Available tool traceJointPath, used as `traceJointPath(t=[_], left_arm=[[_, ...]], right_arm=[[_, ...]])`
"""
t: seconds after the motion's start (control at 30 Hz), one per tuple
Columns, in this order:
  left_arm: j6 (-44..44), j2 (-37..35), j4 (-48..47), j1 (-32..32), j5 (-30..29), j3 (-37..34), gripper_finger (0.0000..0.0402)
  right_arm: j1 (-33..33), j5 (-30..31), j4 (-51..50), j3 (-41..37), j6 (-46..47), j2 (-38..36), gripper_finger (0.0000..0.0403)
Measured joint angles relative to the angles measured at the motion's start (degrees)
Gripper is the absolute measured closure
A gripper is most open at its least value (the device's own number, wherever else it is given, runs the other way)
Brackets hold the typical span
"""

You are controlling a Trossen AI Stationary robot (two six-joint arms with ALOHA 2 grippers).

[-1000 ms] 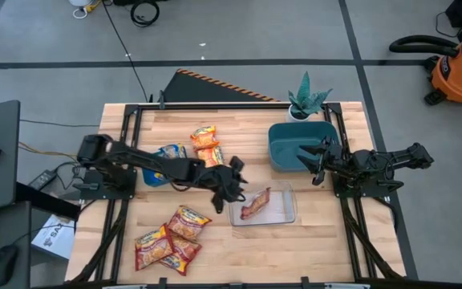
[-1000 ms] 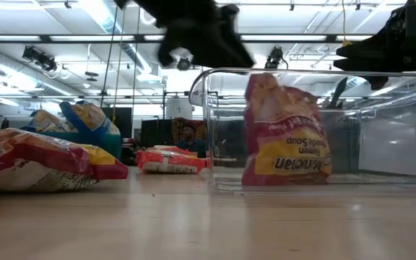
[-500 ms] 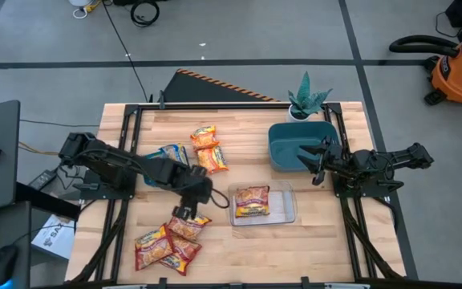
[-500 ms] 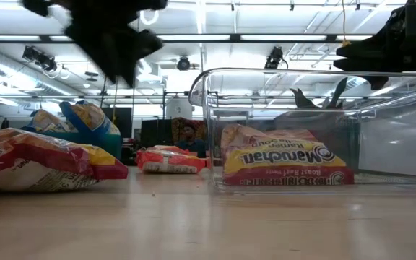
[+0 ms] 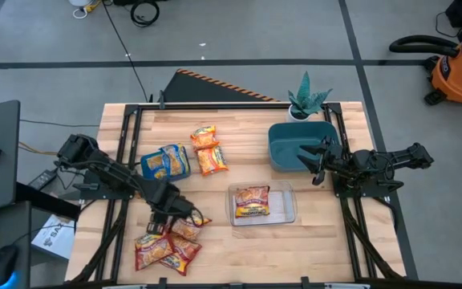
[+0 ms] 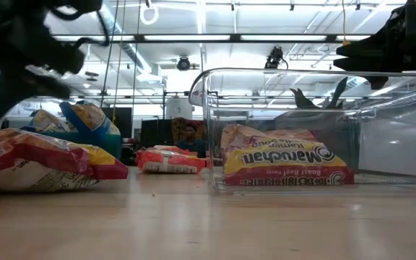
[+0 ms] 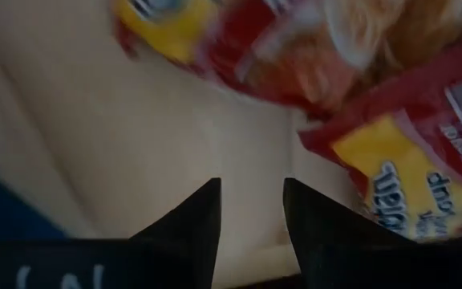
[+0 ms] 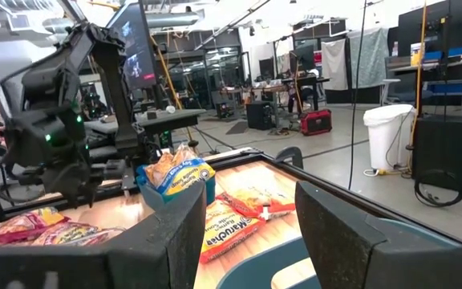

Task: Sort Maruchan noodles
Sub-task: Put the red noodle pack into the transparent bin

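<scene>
Maruchan noodle packets lie in groups. Three red-trimmed ones (image 5: 169, 243) are piled near the front left. Two orange ones (image 5: 208, 149) lie flat at mid-table, and blue-trimmed ones sit in a blue tray (image 5: 165, 162). One packet (image 5: 252, 202) lies flat in the clear container (image 5: 285, 210). My left gripper (image 5: 162, 218) points down just above the table at the far edge of the red pile. It is open, with bare wood between its fingers (image 7: 251, 193). My right gripper (image 5: 314, 161) waits open over the teal bin (image 5: 289, 147).
A potted plant (image 5: 306, 100) stands at the far edge behind the teal bin. Bare wood lies along the front edge, right of the red pile. A metal frame runs around the table (image 5: 335, 241).
My left gripper has swung from beside the clear container toward the table's left and near edges and dropped lower. It has tipped to point down and now hangs at the red pile. The packet in the container, on edge a second ago, has fallen flat.
</scene>
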Motion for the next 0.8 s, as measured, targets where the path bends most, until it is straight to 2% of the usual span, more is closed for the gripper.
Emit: traceJointPath(t=[0.17, 0.33, 0.5, 0.63, 0.8], left_arm=[[-2.92, -0.13, 0.66, -0.55, 3.57, -2.38, 0.026], [-3.76, -1.86, 2.29, -0.7, 4.04, -2.53, 0.026], [-7.11, -4.93, 8.32, -0.69, 4.44, -2.53, 0.026], [-15.14, -6.77, 11.8, -0.83, 3.95, -2.53, 0.0261], [-29.35, -7.04, 12.33, -3.22, 1.25, -2.53, 0.0261]], right_arm=[[0.0, 0.0, 0.0, 0.0, -0.01, 0.0, 0.0204], [-0.01, -0.01, 0.0, 0.0, -0.01, 0.0, 0.0204], [0.01, 0.0, 0.2, 0.0, -0.02, 0.0, 0.0204], [0.01, -0.02, 0.96, 0.0, -0.02, 0.0, 0.0204], [-0.01, -0.04, 1.42, 0.0, 0.0, 0.0, 0.0204]])
